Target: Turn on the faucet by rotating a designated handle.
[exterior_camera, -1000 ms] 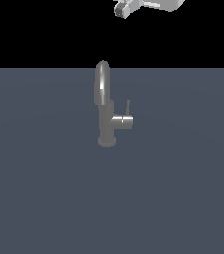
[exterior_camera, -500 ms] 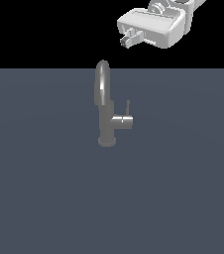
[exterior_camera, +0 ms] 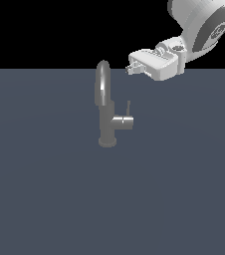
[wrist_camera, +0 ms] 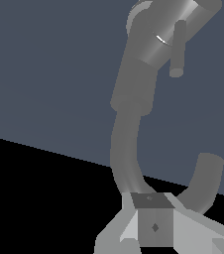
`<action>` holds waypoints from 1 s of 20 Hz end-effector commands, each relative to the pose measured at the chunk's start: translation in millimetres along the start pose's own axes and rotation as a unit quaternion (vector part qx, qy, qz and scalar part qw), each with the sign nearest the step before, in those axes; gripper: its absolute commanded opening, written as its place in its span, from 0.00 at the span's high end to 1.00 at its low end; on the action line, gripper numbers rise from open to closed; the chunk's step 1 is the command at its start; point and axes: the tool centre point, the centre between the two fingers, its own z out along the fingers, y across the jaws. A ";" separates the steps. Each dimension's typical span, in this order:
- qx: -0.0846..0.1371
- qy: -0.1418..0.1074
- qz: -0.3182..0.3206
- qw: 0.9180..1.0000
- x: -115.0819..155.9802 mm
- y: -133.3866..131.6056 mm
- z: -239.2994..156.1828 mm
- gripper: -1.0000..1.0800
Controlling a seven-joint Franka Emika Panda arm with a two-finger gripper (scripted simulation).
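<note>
upright handle (exterior_camera: 128,108) on the faucet (exterior_camera: 106,107) stub pointing toward the exterior view's right; jaws' opening unclear, nothing held

The exterior camera stood back and looked down at the tabletop (exterior_camera: 45,199), with the faucet (exterior_camera: 106,112) mid-frame. The wrist camera sat close behind the pincer (wrist_camera: 153,225), facing that same faucet (wrist_camera: 139,84), which both views shared.
</note>
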 end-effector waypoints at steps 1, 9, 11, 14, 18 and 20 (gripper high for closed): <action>0.028 -0.028 0.027 0.999 23.0 -2.8 1.5 1.00; 0.103 -0.100 0.099 0.985 84.7 -4.5 12.9 1.00; 0.117 -0.113 0.112 0.980 96.0 -4.1 16.3 1.00; 0.134 -0.129 0.128 0.974 109.6 -3.3 21.2 1.00; 0.148 -0.142 0.142 0.968 120.9 -2.4 25.9 1.00; 0.151 -0.145 0.145 0.967 123.5 -2.2 27.1 1.00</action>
